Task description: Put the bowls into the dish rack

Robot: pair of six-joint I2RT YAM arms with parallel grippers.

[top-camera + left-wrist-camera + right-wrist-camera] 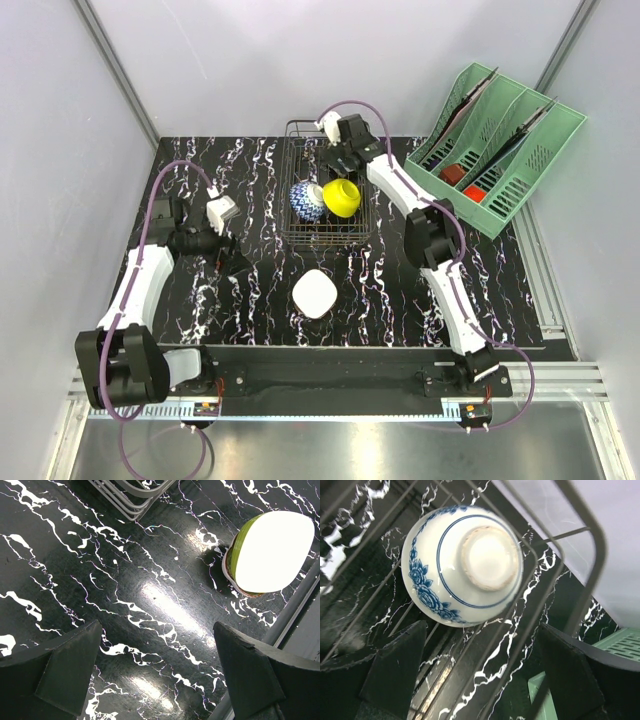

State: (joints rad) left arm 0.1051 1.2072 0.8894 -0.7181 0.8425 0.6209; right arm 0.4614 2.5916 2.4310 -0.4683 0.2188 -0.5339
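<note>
The dark wire dish rack (pixel 292 228) stands at the table's far middle, with a blue-patterned bowl (pixel 307 200) and a yellow bowl (pixel 341 197) side by side in it. My right gripper (pixel 335 160) hangs open over the rack's far end. In the right wrist view a white bowl with blue flowers (pixel 465 562) lies inside the rack wires (pixel 580 525), foot ring facing up, just beyond my open right gripper (pixel 482 630). A white-looking bowl (pixel 316 294) sits on the table in front of the rack. Its side shows lime-green (pixel 270 550), up and right of my open, empty left gripper (pixel 156 630) (pixel 232 258).
A mint-green slotted organizer (pixel 495 150) with small items stands at the far right, and its edge (pixel 620 640) shows past the rack. The rack's near corner (pixel 135 495) is at the top of the left wrist view. Grey walls enclose the black marbled table (pixel 250 300).
</note>
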